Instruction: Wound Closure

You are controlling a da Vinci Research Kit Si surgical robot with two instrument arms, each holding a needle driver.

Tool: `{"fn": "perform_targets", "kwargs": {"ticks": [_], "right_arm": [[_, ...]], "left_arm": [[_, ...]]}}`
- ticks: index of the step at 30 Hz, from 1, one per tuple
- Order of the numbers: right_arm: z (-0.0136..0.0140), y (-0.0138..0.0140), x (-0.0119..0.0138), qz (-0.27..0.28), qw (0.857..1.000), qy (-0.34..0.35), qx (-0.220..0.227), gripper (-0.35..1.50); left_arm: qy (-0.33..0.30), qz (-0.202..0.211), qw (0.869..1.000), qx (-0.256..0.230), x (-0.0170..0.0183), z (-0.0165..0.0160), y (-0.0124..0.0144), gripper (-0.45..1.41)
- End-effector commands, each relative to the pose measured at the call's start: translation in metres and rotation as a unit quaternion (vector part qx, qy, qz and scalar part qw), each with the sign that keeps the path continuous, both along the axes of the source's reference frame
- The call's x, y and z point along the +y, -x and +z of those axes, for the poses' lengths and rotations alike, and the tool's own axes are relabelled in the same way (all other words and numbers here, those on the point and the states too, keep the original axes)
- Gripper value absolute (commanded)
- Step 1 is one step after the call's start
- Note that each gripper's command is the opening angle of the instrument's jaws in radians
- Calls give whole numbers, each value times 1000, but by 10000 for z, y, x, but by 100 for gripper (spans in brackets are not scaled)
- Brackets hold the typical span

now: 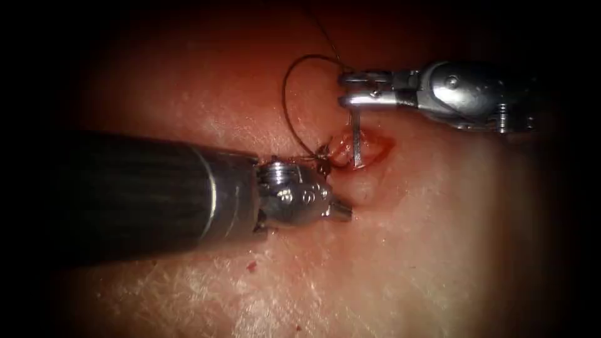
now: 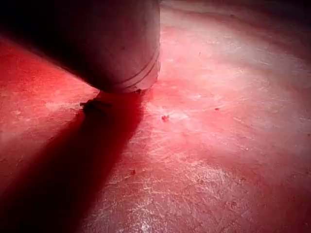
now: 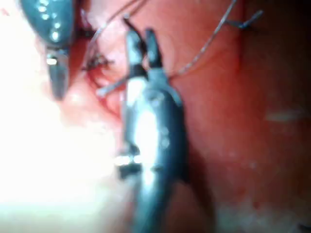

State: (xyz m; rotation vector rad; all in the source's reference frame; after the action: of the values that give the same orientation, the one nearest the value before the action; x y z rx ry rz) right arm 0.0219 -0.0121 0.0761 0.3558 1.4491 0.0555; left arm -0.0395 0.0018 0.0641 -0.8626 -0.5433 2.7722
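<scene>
While the right tool [image 1: 350, 89] hangs above the cut [image 1: 360, 149] in the endoscope view, its jaws grip the needle [image 1: 356, 141] near its upper end, and the needle runs down into the open cut, its lower end seeming to rest in the red gap. From the jaws the thread [image 1: 288, 100] loops out to the left and comes back down to a dark knot [image 1: 322, 152] at the cut's left end. The left tool [image 1: 341, 213] lies just below and left of the cut with its jaws closed on nothing, the tip near the tissue [image 1: 438, 250].

Seen from the left wrist, the left arm's shaft [image 2: 121, 48] stands over the tissue [image 2: 218, 145], its jaws hidden.

Closer in, the right wrist view shows what the endoscope cannot: the right tool's [image 3: 141, 46] two jaws stand a little apart at their tips around the needle [image 3: 109, 87], with the thread [image 3: 204, 46] trailing off and the left tool [image 3: 57, 77] beside it, closed.

By my judgement a stitch is under way with the needle set at the cut; the next move calls for a firm grip and a turn along the needle's curve.
</scene>
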Motion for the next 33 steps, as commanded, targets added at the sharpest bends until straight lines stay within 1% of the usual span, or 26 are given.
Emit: {"fn": "perform_targets", "kwargs": {"ticks": [1, 5, 7, 12, 15, 18, 24, 33], "right_arm": [[8, -7, -8, -1, 1000, -21, -7, -35], [9, -7, -11, -6, 999, -43, -21, -35], [13, -6, -17, -14, 997, -63, -38, -35], [19, -4, -20, -11, 992, -112, -49, -35], [19, -4, -19, -1, 983, -174, -61, -35], [20, -4, -18, 7, 976, -208, -63, -35], [24, -5, -10, 22, 969, -238, -64, -35], [26, -5, -4, 36, 968, -240, -63, -35]], "left_arm": [[0, 0, 1000, -1, -2, 6, 6, -45], [0, 1, 1000, -1, -2, 6, 5, -45], [0, 1, 1000, -1, -2, 6, 5, -45], [0, 1, 1000, -1, -2, 6, 5, -45], [0, 1, 1000, -1, -2, 6, 5, -45], [0, 1, 1000, -1, -2, 6, 5, -45], [0, 0, 1000, -2, -3, 5, 5, -45], [0, -1, 1000, 1, -7, 2, 10, -45]]}}
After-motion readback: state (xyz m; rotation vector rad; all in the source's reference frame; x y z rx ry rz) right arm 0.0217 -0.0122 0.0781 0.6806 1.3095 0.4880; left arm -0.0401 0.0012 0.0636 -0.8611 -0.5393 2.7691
